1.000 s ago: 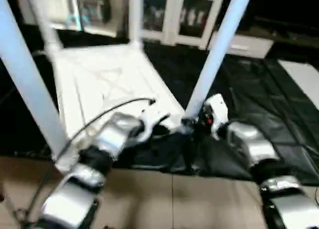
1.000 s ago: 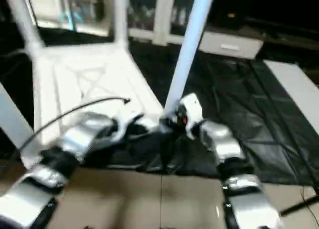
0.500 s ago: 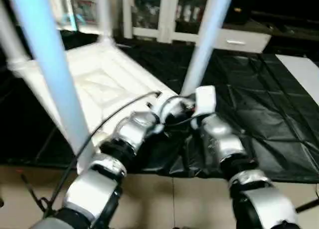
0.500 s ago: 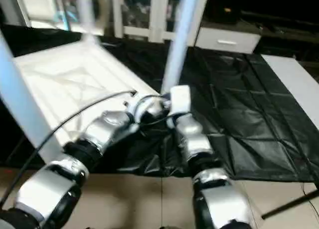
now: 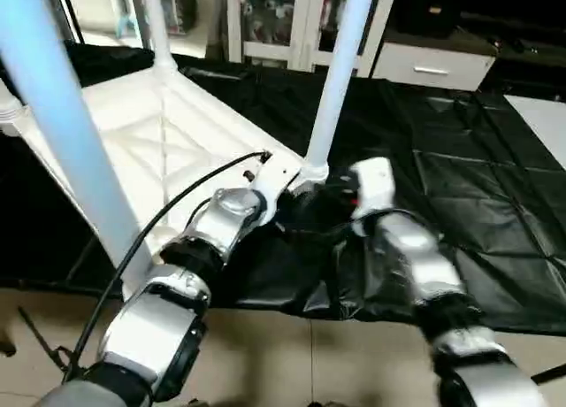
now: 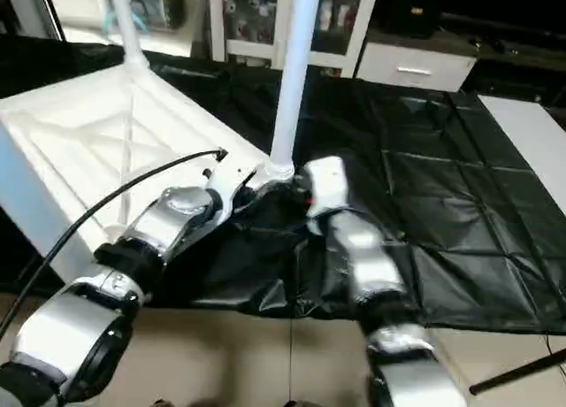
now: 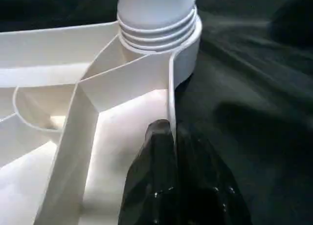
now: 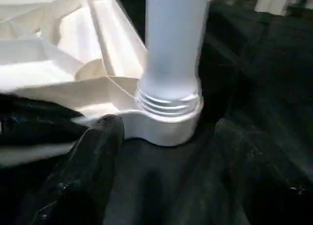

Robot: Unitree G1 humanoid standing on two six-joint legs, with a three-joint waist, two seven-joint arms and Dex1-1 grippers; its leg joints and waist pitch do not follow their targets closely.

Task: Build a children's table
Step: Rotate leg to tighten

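The right gripper (image 8: 161,151) now stands open just beside the leg (image 5: 339,71) at the table top's (image 5: 168,142) near corner, no longer wrapped around it.

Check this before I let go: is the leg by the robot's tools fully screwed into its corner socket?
Not fully: the leg stands upright in the corner socket, but thread rings show above its rim.

Table top (image 5: 168,137) upside down on black sheet (image 5: 460,203), legs upright in corner sockets. Near-right leg (image 5: 336,80): left gripper (image 5: 265,181) and right gripper (image 5: 332,195) at its base.
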